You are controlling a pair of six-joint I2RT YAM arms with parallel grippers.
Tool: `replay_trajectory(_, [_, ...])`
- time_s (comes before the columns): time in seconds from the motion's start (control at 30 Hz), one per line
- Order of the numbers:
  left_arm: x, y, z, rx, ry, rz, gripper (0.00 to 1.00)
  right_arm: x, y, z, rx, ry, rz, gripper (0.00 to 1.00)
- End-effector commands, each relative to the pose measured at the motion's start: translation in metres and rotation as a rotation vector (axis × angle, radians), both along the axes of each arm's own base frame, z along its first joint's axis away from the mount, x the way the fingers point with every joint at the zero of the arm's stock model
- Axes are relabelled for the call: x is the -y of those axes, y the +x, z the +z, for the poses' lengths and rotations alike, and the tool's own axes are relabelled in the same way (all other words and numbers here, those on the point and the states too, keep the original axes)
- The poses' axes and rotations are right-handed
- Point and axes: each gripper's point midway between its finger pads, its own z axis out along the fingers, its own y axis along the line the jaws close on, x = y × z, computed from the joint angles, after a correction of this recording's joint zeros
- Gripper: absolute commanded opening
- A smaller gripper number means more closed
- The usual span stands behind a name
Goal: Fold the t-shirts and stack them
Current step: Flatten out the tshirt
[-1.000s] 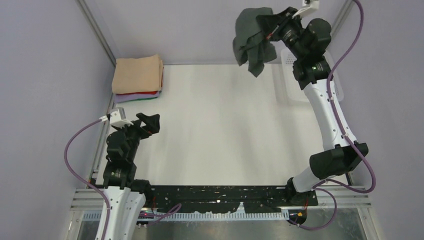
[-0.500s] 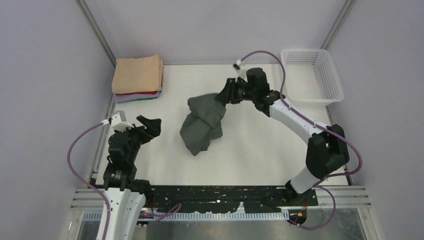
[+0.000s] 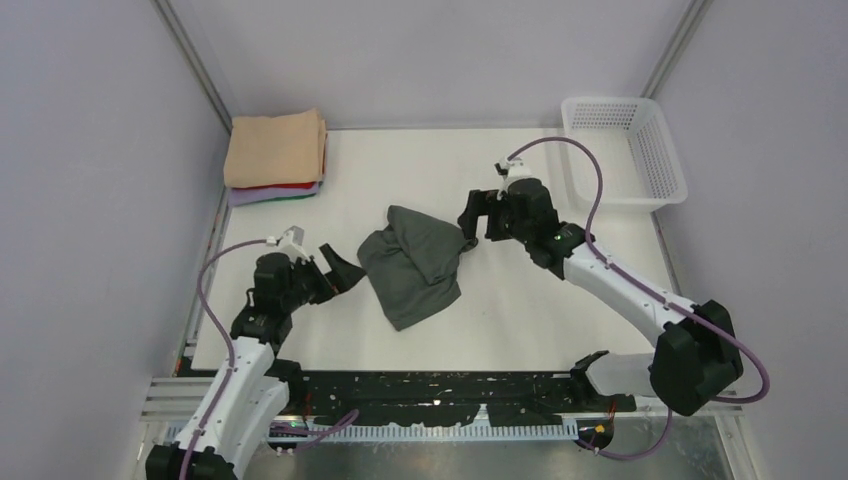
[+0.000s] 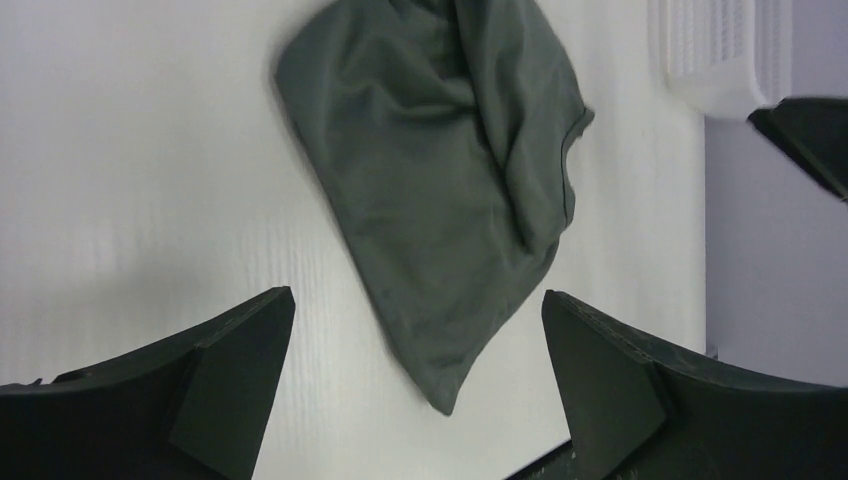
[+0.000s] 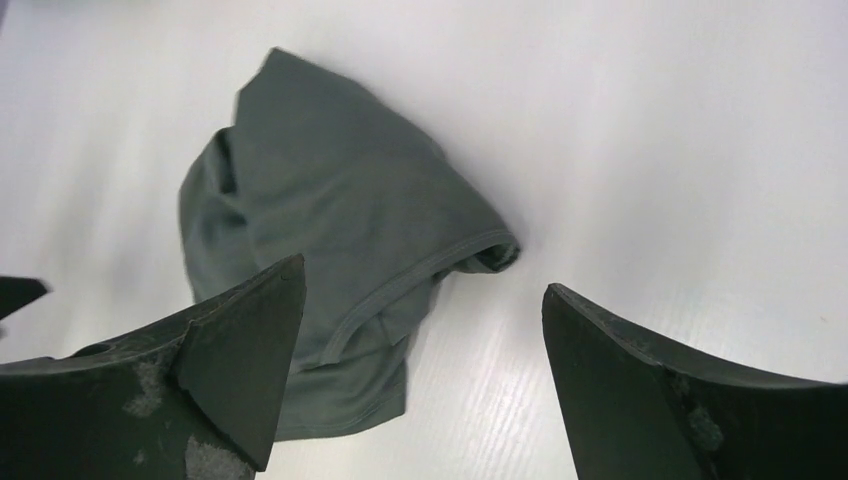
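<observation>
A dark charcoal-grey t-shirt (image 3: 415,262) lies crumpled in the middle of the table, one corner pointing toward the near edge. My right gripper (image 3: 476,218) hovers open just right of it, with nothing between its fingers; its wrist view shows the shirt's hemmed edge (image 5: 330,200) under the left finger. My left gripper (image 3: 347,272) stands open just left of the shirt, and the shirt's lower corner (image 4: 440,190) lies ahead between its fingers. At the back left sits a folded stack: a peach-tan t-shirt (image 3: 275,148) on top, red (image 3: 290,186) and pale lavender (image 3: 262,196) ones beneath.
A white mesh basket (image 3: 612,103) stands at the back right corner, also at the top right of the left wrist view (image 4: 720,50). Metal frame posts rise at both back corners, and grey walls close in the sides.
My right arm swung the grey shirt down from high at the back right to the table's middle, opened and let it go. My left gripper moved right toward the shirt.
</observation>
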Motion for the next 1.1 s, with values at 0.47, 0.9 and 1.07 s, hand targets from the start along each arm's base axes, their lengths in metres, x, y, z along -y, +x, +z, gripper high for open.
replay_trajectory(0.47, [0.118,-0.059,-0.069,-0.247,-0.016,-0.372,0.81,-0.131,-0.074,-0.048,0.069,-0.207,0.343,0.83])
replay_trajectory(0.9, [0.123,-0.047,-0.099,-0.314,0.157,-0.305,0.43,-0.138,-0.067,-0.089,0.01,-0.305,0.285,0.58])
replay_trajectory(1.07, [0.119,-0.044,-0.104,-0.308,0.195,-0.289,0.27,-0.126,-0.062,-0.098,-0.001,-0.347,0.221,0.54])
